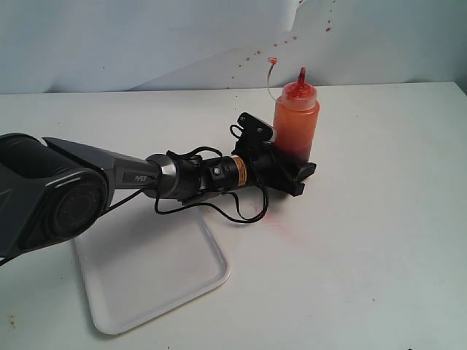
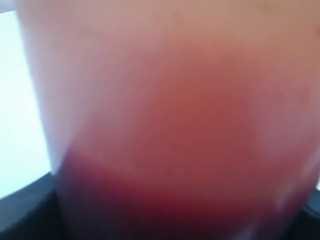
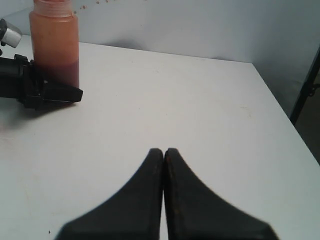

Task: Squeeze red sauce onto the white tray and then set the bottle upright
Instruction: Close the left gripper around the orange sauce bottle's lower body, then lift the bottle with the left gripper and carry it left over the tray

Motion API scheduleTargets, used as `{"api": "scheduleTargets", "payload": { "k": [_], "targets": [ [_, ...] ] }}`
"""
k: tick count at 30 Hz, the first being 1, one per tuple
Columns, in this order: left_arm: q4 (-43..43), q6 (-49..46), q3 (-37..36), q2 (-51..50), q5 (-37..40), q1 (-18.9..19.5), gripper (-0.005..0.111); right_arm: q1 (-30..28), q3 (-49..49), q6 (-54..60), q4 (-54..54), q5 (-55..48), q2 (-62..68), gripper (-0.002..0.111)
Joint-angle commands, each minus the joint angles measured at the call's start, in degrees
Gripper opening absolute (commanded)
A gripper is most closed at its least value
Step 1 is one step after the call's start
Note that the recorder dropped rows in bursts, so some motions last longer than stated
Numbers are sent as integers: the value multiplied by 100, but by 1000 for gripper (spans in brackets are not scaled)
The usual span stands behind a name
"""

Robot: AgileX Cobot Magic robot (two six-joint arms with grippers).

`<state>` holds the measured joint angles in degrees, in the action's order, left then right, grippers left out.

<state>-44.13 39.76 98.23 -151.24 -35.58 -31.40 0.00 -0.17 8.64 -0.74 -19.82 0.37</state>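
Upright bottle (image 1: 296, 120) stands toward far edge of table (image 1: 379, 233), open surface rightward.

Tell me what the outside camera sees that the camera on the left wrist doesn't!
Only the outside camera shows the white tray, the left arm with its hand reaching around the bottle near its base, the red pointy nozzle, and red specks on the wall behind. Only the left wrist camera gives a super-close, blurry look, with dark edges of the hand beside it. Both show the bottle: orange-red, and darker red low down.
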Motion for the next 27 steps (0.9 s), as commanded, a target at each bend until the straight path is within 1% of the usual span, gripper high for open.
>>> {"api": "scheduleTargets", "payload": {
  "k": [1,14,22,27],
  "targets": [
    [16,14,35,4,153,-19,1,0,17,-19,-13,4,-37,0],
    [6,14,35,4,153,-19,1,0,17,-19,-13,4,-37,0],
    [-455,14,35,32,73,-7,0,0,17,-19,-13,4,-37,0],
    [-472,128,35,255,212,17,0,0,17,-19,-13,4,-37,0]
  ]
}}
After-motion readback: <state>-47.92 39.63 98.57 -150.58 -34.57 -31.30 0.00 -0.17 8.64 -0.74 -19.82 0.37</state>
